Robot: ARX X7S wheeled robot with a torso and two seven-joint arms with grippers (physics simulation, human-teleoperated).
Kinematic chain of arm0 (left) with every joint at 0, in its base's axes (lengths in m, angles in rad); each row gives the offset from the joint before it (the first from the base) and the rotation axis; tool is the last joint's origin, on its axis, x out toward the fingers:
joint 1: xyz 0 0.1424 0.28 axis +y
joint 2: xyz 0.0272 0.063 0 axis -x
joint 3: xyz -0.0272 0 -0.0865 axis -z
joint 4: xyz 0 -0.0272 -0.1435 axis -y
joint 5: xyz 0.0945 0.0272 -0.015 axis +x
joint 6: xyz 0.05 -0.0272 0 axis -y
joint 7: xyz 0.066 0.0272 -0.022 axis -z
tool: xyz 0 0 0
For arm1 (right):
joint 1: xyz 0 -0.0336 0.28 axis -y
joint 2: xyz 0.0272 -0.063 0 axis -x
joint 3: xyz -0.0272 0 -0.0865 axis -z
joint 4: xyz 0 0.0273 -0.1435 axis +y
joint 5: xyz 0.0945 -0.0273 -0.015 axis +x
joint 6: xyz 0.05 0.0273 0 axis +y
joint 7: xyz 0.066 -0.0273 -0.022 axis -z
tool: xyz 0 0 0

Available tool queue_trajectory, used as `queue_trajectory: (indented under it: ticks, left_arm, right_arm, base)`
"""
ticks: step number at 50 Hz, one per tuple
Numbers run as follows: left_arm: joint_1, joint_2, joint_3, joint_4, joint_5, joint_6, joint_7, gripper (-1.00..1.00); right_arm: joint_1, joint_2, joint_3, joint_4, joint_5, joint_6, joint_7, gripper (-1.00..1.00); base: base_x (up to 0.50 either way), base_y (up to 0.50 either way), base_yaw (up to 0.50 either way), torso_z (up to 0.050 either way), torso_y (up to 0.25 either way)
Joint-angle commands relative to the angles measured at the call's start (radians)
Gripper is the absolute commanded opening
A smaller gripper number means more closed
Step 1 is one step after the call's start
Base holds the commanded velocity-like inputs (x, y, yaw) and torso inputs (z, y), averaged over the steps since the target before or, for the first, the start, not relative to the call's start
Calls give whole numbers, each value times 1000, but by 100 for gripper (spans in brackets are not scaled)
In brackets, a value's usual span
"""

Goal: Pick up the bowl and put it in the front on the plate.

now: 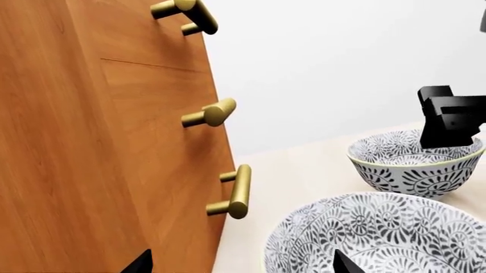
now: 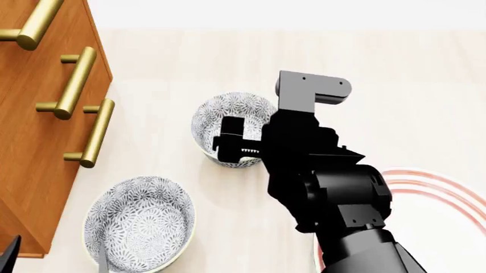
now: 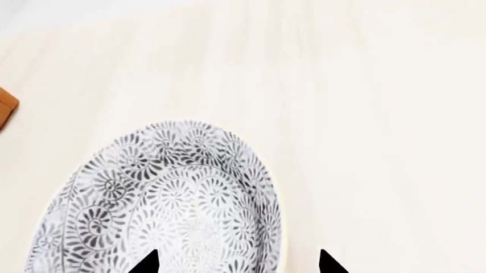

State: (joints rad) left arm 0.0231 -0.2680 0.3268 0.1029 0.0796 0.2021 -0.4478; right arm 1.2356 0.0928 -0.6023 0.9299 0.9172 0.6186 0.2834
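While the right gripper (image 2: 227, 149) hangs with jaws apart over the far bowl's (image 2: 220, 116) near rim, the plate (image 2: 448, 193) lies to its right; the left gripper's state is unclear.

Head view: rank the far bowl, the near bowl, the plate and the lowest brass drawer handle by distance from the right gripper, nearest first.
1. Far bowl: directly under the right gripper, whose tips straddle its rim.
2. Near bowl and plate: too close to call; the bowl lies toward the cabinet, the plate on the opposite side, partly hidden by the arm.
3. Lowest brass drawer handle: on the cabinet.
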Motion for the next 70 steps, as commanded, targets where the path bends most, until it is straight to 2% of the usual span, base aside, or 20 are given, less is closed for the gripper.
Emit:
queue_trajectory:
  ticks: [1,21,22,53,68,70]
  left_arm:
    - [-2,5,-3,-2,5,-4,9,100]
    - [-5,0,7,-2,2,-10,5,100]
    - [-5,0,7,-1,2,-11,4,100]
    - [-8,-9,12,2,-7,-17,-9,100]
    - [-8,-13,15,7,-5,-17,-18,100]
    - [-8,-13,17,8,-5,-18,-18,100]
  right_arm:
    - [-7,-11,17,5,6,3,-10,100]
    - [-20,-21,22,37,20,-26,-26,100]
    - [-20,-21,22,37,21,-27,-27,-100]
    - [-48,30,43,-146,72,7,44,-100]
    - [-32,160,109,-412,133,49,144,-100]
    - [-45,214,128,-497,152,66,163,-100]
  base:
    - [0,0,0,0,0]
    - [0,0,0,0,0]
    - [0,0,0,0,0]
    - [0,0,0,0,0]
    - [0,0,0,0,0]
    - [0,0,0,0,0]
